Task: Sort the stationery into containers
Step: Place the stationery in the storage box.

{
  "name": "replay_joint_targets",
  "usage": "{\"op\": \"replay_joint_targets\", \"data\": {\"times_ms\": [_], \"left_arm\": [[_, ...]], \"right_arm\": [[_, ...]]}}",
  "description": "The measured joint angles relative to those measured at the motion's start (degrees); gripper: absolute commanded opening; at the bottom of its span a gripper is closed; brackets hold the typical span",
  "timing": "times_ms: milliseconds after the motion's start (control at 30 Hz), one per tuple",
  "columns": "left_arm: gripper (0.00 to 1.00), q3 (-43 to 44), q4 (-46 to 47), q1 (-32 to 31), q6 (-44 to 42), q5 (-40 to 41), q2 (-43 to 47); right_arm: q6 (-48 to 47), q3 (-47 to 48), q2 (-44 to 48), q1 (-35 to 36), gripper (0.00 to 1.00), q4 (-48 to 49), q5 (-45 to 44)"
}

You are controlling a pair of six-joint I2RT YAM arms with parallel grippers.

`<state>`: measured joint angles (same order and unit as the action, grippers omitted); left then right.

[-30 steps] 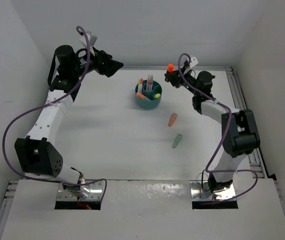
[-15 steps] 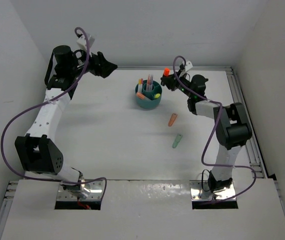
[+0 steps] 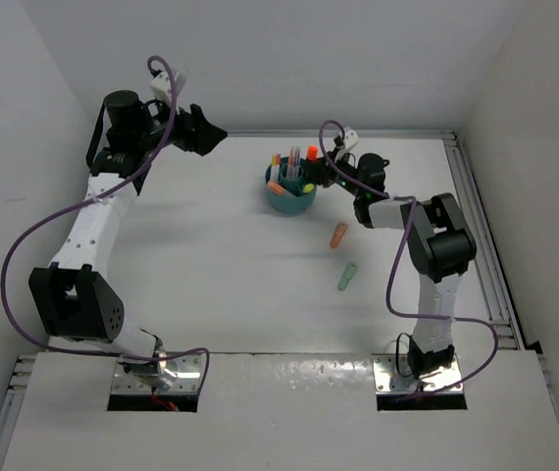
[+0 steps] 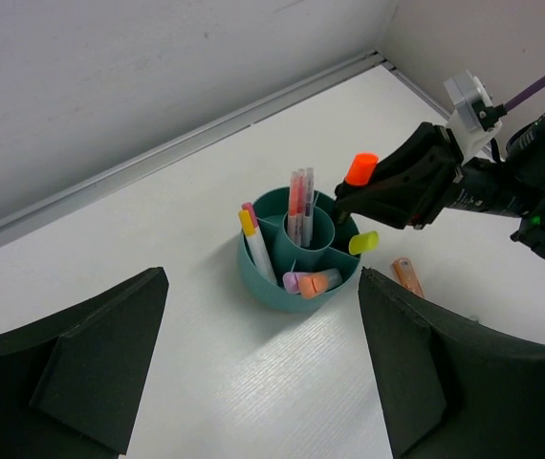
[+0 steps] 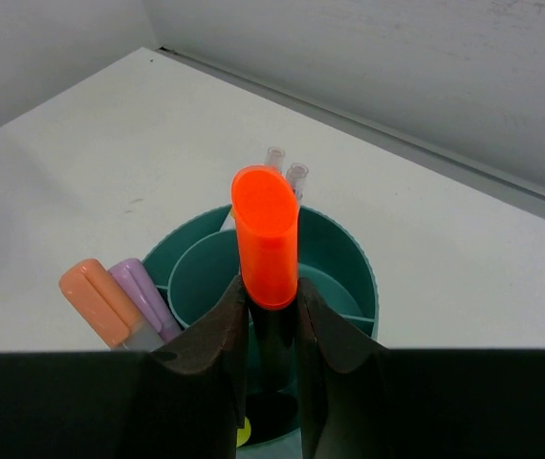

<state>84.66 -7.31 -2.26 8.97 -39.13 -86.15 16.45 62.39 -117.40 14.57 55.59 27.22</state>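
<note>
The right gripper [image 3: 323,163] has moved a little left and down to just above the teal cup [image 3: 290,203], closed on the orange-capped marker [image 5: 265,225] (upright, not yet inside), so a drop seems next; the left gripper [image 3: 209,130] hangs wide open, empty, well apart.

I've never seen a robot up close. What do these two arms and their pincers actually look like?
Both the left arm and the right arm have white tube-like segments joined by chunky black joints. A purple cable loops loosely along each one. The left gripper and the right gripper each end in two matte black, wedge-shaped fingers.
</note>
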Motion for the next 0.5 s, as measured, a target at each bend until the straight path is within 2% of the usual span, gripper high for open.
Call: {"op": "replay_joint_targets", "data": {"times_ms": [133,167,200,267,300,400,500], "left_arm": [[0.87,0.0,0.0,0.4,-0.1,0.0,0.0],[0.87,0.0,-0.1,0.5,-0.2,0.0,0.0],[0.87,0.0,-0.1,0.6,-0.2,0.0,0.0],[0.87,0.0,-0.2,0.6,-0.4,0.0,0.0],[0.87,0.0,-0.2,0.6,-0.5,0.0,0.0],[0.87,0.0,-0.4,0.7,-0.7,0.0,0.0],[0.87,0.0,-0.3,0.9,-1.0,0.0,0.0]], "right_arm": [[-1.2,0.3,-0.7,0.2,0.0,0.2,-0.2],[-1.4,0.3,-0.8,0.2,0.05,0.2,-0.2],[-1.5,0.3,-0.8,0.2,0.2,0.2,-0.2],[-1.6,0.3,-0.8,0.2,0.39,0.5,-0.2],[-1.5,0.3,-0.8,0.2,0.56,0.7,-0.2],[-1.3,0.3,-0.7,0.2,0.63,1.3,0.1],[-0.4,0.3,0.0,0.3,0.64,1.0,0.3]]}}
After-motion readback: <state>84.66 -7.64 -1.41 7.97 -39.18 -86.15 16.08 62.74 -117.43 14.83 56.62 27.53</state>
